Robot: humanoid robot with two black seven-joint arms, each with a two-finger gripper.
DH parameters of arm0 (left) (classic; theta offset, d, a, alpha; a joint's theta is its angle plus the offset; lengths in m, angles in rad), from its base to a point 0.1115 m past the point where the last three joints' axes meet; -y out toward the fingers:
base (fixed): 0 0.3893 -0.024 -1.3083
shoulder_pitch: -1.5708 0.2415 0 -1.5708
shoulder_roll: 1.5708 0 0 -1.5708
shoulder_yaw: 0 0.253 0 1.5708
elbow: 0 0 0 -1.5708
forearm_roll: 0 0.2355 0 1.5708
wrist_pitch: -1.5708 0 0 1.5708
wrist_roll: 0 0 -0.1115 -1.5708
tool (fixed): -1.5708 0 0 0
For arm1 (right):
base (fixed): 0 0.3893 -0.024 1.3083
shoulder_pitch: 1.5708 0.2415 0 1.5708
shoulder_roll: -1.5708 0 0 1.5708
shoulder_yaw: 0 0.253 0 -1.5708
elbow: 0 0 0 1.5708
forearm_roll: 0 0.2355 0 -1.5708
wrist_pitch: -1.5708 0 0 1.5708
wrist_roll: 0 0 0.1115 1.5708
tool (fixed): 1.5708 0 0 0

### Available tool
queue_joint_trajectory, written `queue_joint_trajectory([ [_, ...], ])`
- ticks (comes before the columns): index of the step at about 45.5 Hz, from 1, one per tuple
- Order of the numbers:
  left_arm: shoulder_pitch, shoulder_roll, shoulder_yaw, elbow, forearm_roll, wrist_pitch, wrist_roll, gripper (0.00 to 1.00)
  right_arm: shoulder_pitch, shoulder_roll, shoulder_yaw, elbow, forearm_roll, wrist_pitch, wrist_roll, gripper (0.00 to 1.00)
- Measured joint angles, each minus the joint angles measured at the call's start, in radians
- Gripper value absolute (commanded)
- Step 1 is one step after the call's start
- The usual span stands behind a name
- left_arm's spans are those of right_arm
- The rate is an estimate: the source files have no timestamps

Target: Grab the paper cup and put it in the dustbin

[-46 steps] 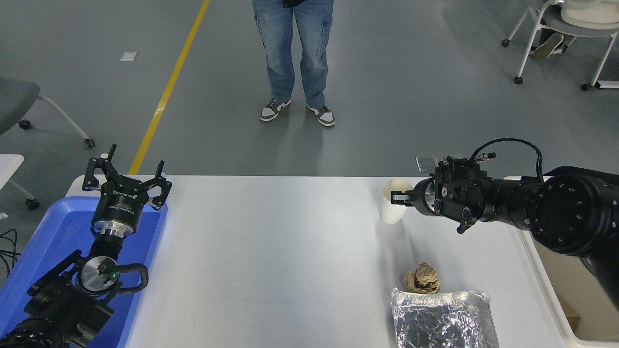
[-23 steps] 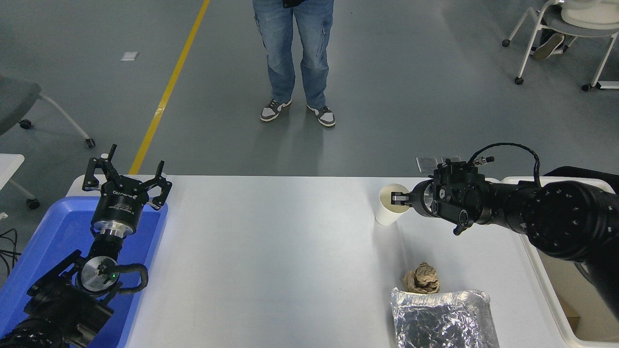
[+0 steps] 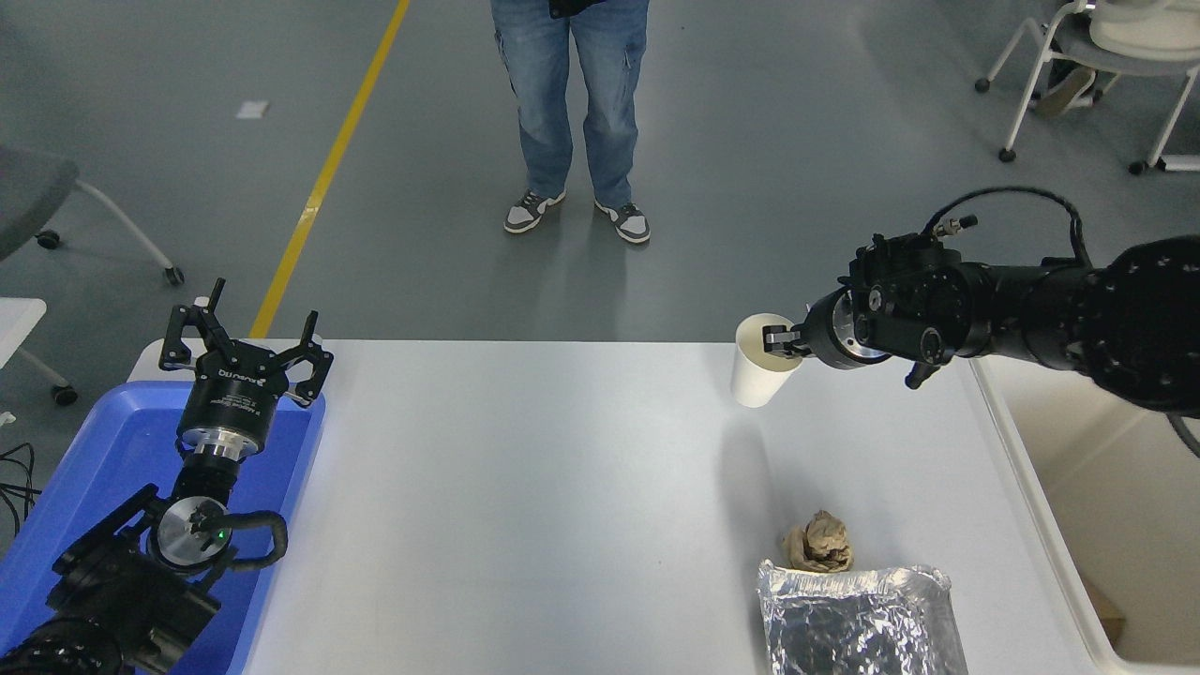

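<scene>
We are seeing the right gripper [image 3: 780, 339] holding the cup [image 3: 757, 364] by its rim, jaws clenched. It is hanging tilted above the surface [image 3: 525, 487]. The left gripper [image 3: 246, 349] is sitting parked, jaws spread.

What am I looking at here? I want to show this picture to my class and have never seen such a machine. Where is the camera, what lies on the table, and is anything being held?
This is a two-armed robot at a white table. The camera sits high on the robot itself, looking forward and down, so both black arms reach away from you.

The right gripper pinches the rim of a paper cup and holds it above the table's far edge. The left gripper, fingers spread, is parked over a blue tray.

On the table lie a crumpled brown paper ball and a crinkled foil tray. The cream dustbin stands at the right edge. A person stands beyond the table; only the legs show.
</scene>
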Motion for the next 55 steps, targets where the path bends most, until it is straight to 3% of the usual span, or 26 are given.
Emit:
queue_joint_trajectory([
  [10,0.001,0.0,0.0,0.0,0.0,0.0,0.0,1.0,0.294,-0.08,-0.009,0.17,-0.017,0.224,0.024,0.0],
  [33,0.001,0.0,0.0,0.0,0.0,0.0,0.0,1.0,0.536,-0.157,-0.03,0.244,-0.062,0.348,0.045,0.0],
  [44,0.001,0.0,0.0,0.0,0.0,0.0,0.0,1.0,0.534,-0.349,-0.09,0.236,-0.258,0.357,0.061,0.0],
  [55,0.001,0.0,0.0,0.0,0.0,0.0,0.0,1.0,0.418,-0.669,-0.063,0.151,-0.558,0.358,0.08,0.0],
])
